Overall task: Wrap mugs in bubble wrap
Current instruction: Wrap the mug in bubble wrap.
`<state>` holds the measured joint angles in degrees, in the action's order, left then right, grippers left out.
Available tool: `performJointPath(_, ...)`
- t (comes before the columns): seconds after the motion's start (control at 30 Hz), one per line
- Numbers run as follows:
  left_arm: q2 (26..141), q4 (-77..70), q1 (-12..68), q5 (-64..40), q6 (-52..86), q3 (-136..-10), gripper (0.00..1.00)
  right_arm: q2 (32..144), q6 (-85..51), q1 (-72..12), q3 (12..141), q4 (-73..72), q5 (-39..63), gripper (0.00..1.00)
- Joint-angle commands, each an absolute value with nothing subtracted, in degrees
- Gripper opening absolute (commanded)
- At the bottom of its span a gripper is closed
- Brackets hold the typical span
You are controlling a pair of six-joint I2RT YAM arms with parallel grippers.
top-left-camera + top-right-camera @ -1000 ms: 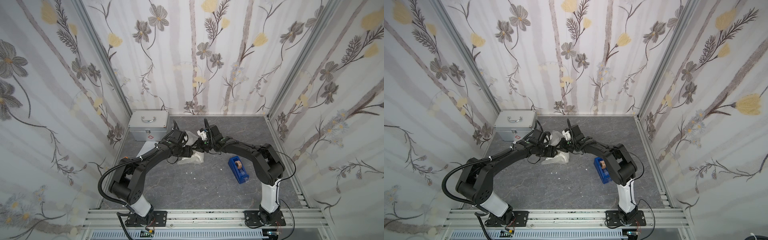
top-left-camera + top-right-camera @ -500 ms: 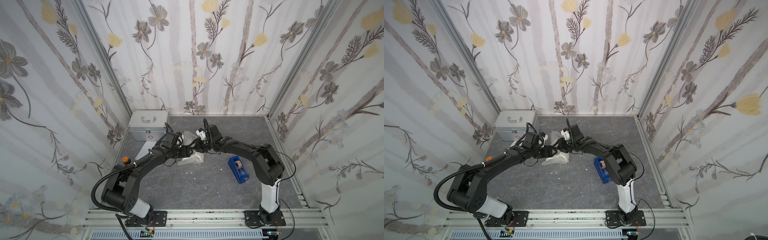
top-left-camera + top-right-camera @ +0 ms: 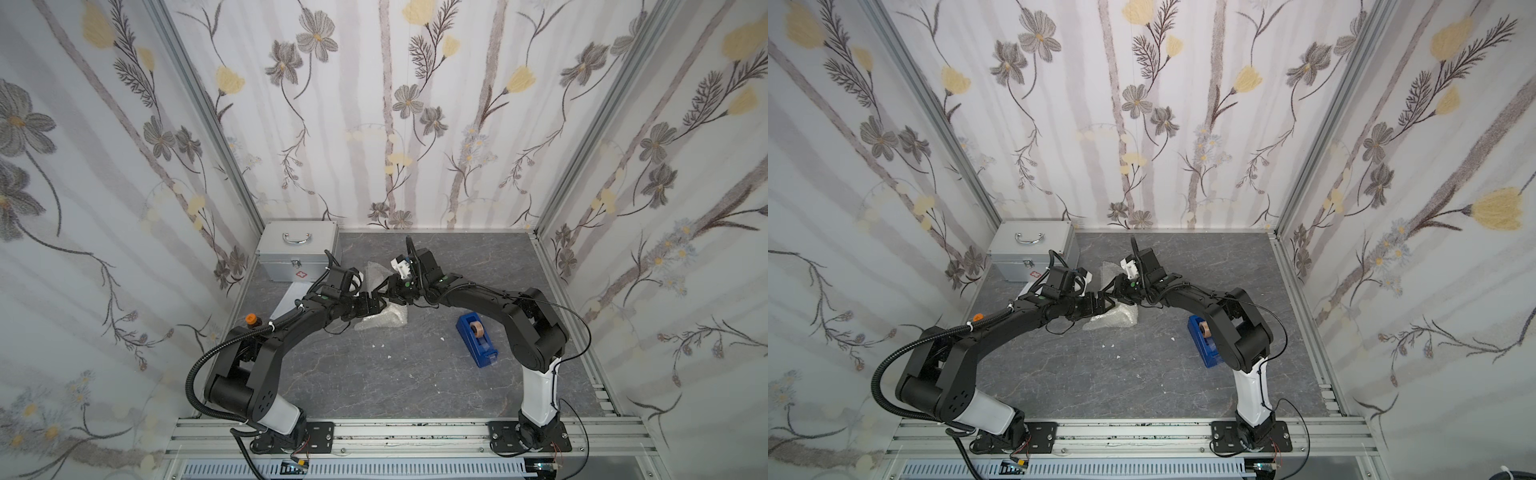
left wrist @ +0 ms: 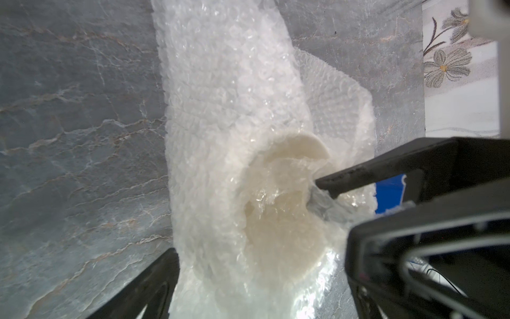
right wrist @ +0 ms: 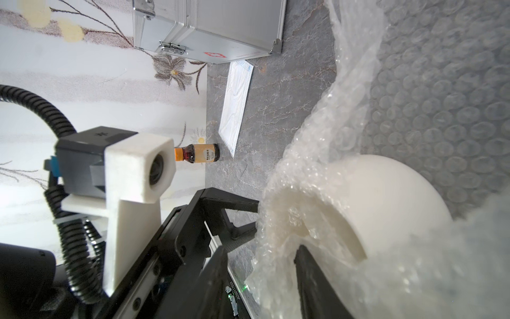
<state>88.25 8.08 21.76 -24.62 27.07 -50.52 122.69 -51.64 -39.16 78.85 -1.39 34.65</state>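
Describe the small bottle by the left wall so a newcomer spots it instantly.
Start at the silver metal case in the back-left corner. A flat white packet lies in front of it, and the bottle sits beside the packet's near end, toward the left wall. It's the only brown thing with an orange cap.

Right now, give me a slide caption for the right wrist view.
Cream mug half-swaddled in bubble wrap; aluminium first-aid case, face mask and brown bottle beyond.

The left gripper (image 3: 380,306) has spread wider (its height stayed about the same).
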Motion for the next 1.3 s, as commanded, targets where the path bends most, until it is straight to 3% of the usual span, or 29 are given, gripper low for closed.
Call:
performJointPath(0.0, 88.85, 0.60, 21.59, -23.42, 30.21, -50.37, 0.91, 122.35, -52.54, -40.08, 78.52, -2.88, 38.17, 0.40)
performJointPath(0.13, 88.23, -2.73, 21.21, -25.57, 32.66, -48.86, 0.78, 121.90, -52.99, -39.99, 77.14, -3.47, 36.31, 0.39)
performJointPath(0.67, 85.23, -21.43, 16.40, -36.56, 48.68, -38.94, 0.63, 123.93, -57.22, -39.81, 77.25, -6.74, 38.10, 0.44)
performJointPath(0.77, 86.50, -23.86, 16.42, -37.51, 50.64, -39.01, 0.67, 123.75, -58.29, -39.81, 77.17, -7.71, 38.74, 0.47)
performJointPath(1.07, 88.89, -19.88, 16.43, -36.80, 49.57, -40.94, 0.99, 123.56, -59.63, -39.90, 76.69, -8.95, 39.37, 0.49)
performJointPath(1.27, 91.38, -24.46, 16.43, -38.40, 52.41, -41.29, 1.00, 123.84, -60.19, -39.99, 75.27, -9.83, 38.86, 0.47)
